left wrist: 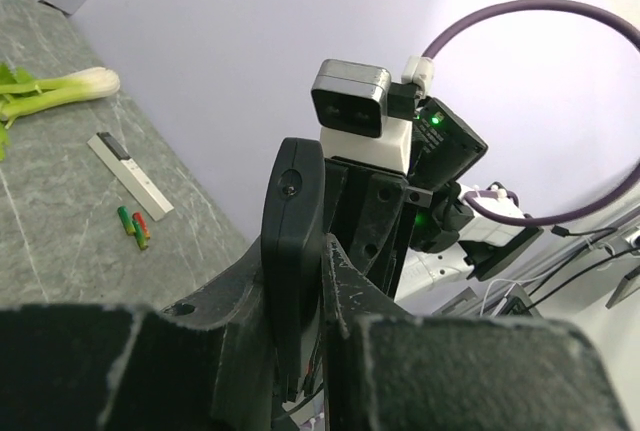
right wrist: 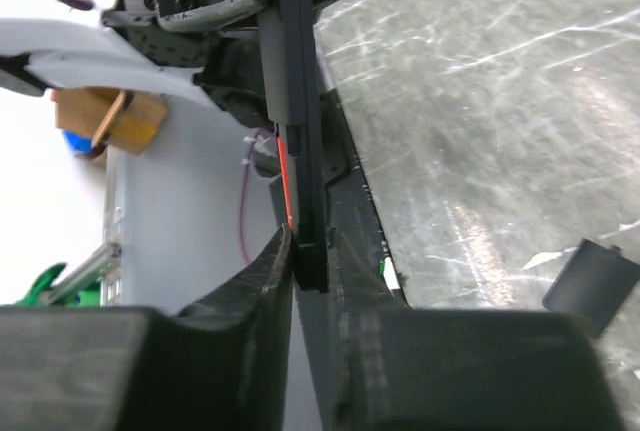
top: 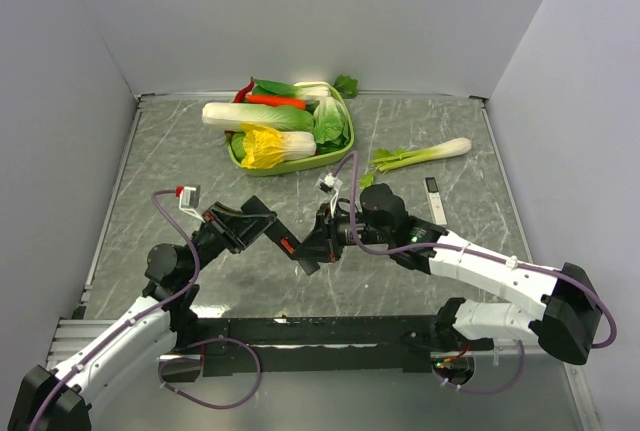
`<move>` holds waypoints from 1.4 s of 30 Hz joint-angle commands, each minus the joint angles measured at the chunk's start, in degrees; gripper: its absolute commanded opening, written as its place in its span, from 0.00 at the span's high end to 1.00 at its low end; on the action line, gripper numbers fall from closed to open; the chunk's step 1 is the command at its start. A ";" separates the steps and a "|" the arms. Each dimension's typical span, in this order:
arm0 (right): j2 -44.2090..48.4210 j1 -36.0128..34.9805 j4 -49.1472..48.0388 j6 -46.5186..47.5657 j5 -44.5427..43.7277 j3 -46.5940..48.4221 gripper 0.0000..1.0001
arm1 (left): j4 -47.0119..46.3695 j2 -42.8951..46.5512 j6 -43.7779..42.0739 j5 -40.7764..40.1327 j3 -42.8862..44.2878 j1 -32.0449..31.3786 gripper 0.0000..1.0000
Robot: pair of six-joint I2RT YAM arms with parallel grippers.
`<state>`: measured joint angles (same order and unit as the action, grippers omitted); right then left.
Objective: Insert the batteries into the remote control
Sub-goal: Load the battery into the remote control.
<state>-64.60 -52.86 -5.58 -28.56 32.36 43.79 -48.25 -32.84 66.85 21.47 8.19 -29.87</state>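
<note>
**Top view:** remote control [top: 297, 251], black bar, held off the worktop [top: 170, 181] at the middle front, between the two grippers; left gripper [top: 268, 233] clamped narrow on its left end; right gripper [top: 322, 241] closed on its right end; white device [top: 433, 198] lying flat to the right; green basket [top: 310, 163] of vegetables at the rear; celery stalk [top: 425, 153] beside the basket, on its right.

**Left wrist view:** left gripper's fingers [left wrist: 350, 281] pressed against both flat faces of the remote control, which stands upright, rounded end up; wrist camera [left wrist: 350, 98] of the right arm just behind it; batteries [left wrist: 133, 227], green and red-orange, lying side by side on the worktop just beside the white device; celery stalk further off.

**Right wrist view:** remote control seen edge-on, its near end pinched between the right gripper's fingers [right wrist: 262, 276], gap no wider than the remote; thin red-orange strip along its left edge, nature unclear; small black flat piece [right wrist: 592, 286] on the worktop at right, apart from the remote.
</note>
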 commanded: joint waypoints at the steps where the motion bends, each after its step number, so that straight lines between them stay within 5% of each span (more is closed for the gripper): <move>1: -0.62 0.30 -3.99 -0.01 -0.46 -0.46 0.94 | -4.05 0.23 0.21 1.20 2.19 -0.19 0.99; 11: 0.35 0.39 -3.55 -0.62 -0.98 -0.11 1.00 | -0.09 1.29 -1.54 1.02 2.63 -0.19 0.57; 16: 0.61 0.48 -3.73 -0.89 -0.89 0.15 1.00 | 0.70 0.94 -1.37 1.38 2.45 -0.19 0.46; 21: -0.09 0.57 -2.68 -0.36 -0.11 1.12 1.00 | 0.52 0.32 -1.54 1.38 2.36 -0.28 0.65; 27: -1.67 0.65 -3.73 -0.89 2.70 1.30 1.00 | 0.09 -0.91 -2.43 1.55 3.15 -0.45 0.70; 30: -2.20 0.65 -3.73 -1.06 3.06 1.65 1.00 | -1.84 -1.61 -1.64 1.90 2.89 -0.45 0.86; 35: -0.80 0.65 -1.19 0.95 0.08 2.09 0.81 | 0.07 -0.47 -2.16 0.41 3.24 -0.54 0.99; 40: 2.28 0.22 6.70 5.35 -8.51 4.28 0.45 | 10.78 2.07 -3.57 -4.85 4.82 -0.54 0.99; 42: 4.21 -1.53 9.26 7.89 -12.12 5.33 0.41 | 15.87 2.25 -3.39 -7.57 5.70 -0.63 0.99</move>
<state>-64.82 -52.38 -1.45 -26.00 28.75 44.69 -40.73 -31.94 64.86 19.73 9.76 -30.22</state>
